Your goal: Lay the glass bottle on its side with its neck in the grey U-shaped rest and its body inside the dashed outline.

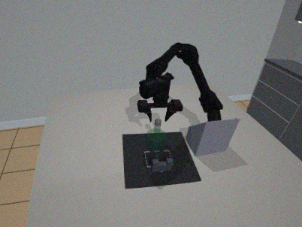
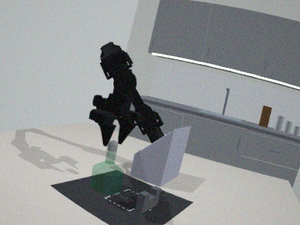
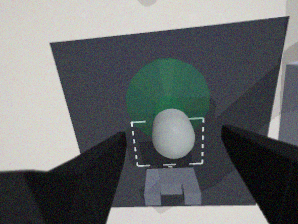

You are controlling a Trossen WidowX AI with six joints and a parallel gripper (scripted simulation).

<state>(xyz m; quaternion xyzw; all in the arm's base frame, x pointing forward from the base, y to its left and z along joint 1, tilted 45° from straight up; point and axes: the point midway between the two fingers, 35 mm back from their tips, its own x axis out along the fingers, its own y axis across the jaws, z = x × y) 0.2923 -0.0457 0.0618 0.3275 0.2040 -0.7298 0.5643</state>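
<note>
Wall: plain, pale grey (image 1: pixel 94 45) (image 2: pixel 67 56)
Floor: tan tiles (image 1: pixel 15 161), dark joints
Cabinets: grey, upper (image 2: pixel 224 33) and lower (image 2: pixel 209 143)
Light: white strip (image 2: pixel 224 69) under the upper cabinets

A black robot arm (image 1: pixel 202 80) (image 2: pixel 125 83) is showing a matte, almost uniformly dark surface, its chunky, angular joint housings joining slimmer links. Its gripper (image 1: pixel 158 117) (image 2: pixel 113 143) (image 3: pixel 172 134), also black, is carrying two fingers that are widening at the root and tapering to narrow, pointed tips. Dim light is hiding any screws or markings.
</note>
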